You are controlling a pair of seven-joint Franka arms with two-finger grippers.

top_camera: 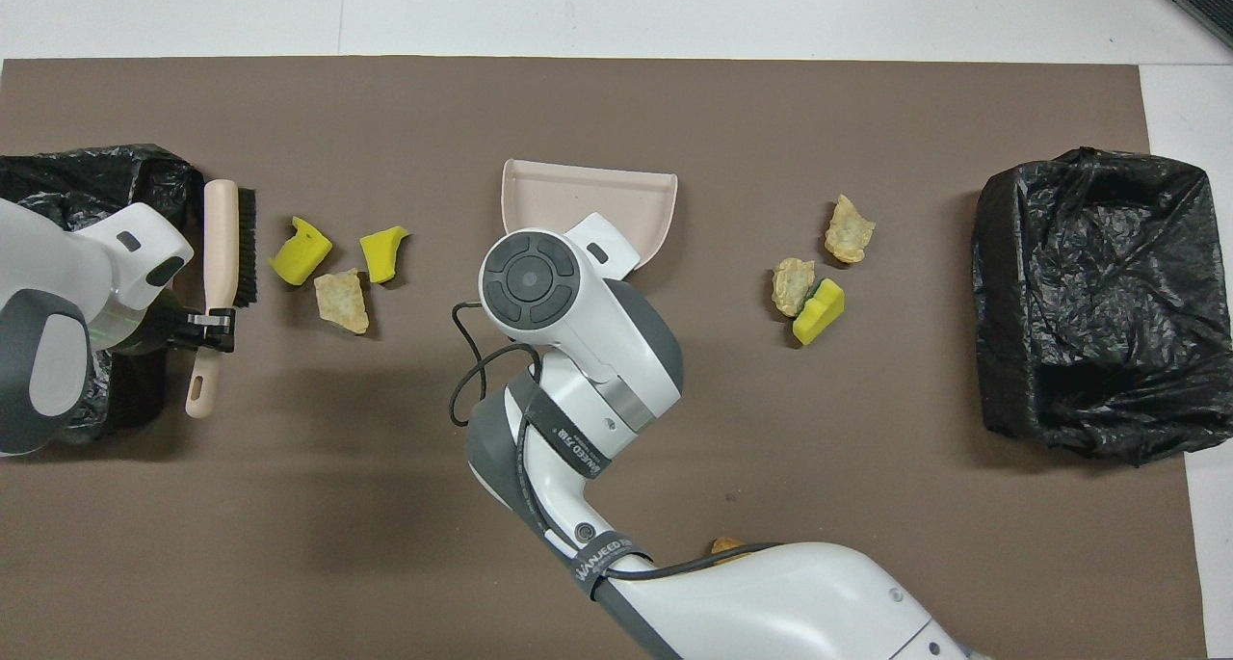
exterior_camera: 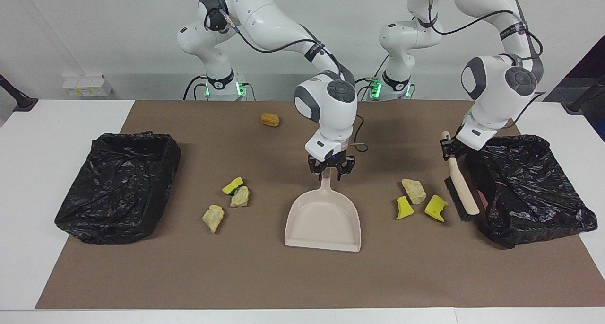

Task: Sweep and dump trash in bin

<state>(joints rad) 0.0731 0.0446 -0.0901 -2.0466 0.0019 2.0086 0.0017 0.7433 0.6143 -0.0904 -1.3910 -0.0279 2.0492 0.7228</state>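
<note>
A beige dustpan (exterior_camera: 324, 220) (top_camera: 588, 198) lies mid-mat. My right gripper (exterior_camera: 331, 171) is down at its handle end. My left gripper (exterior_camera: 448, 146) (top_camera: 217, 318) is shut on a wooden brush (exterior_camera: 461, 187) (top_camera: 222, 246), whose bristles hang low beside the bin (exterior_camera: 529, 187) at the left arm's end. Beside the brush lie trash pieces: two yellow sponges (exterior_camera: 436, 207) (exterior_camera: 403, 207) and a beige chunk (exterior_camera: 414, 190). A yellow sponge (exterior_camera: 232, 185) and two beige chunks (exterior_camera: 240, 197) (exterior_camera: 213, 217) lie toward the right arm's end. An orange lump (exterior_camera: 270, 119) sits near the robots.
A second black-bagged bin (exterior_camera: 118, 187) (top_camera: 1088, 294) stands at the right arm's end of the brown mat (exterior_camera: 302, 276). In the overhead view the right arm covers the dustpan's handle and most of the orange lump (top_camera: 724, 544).
</note>
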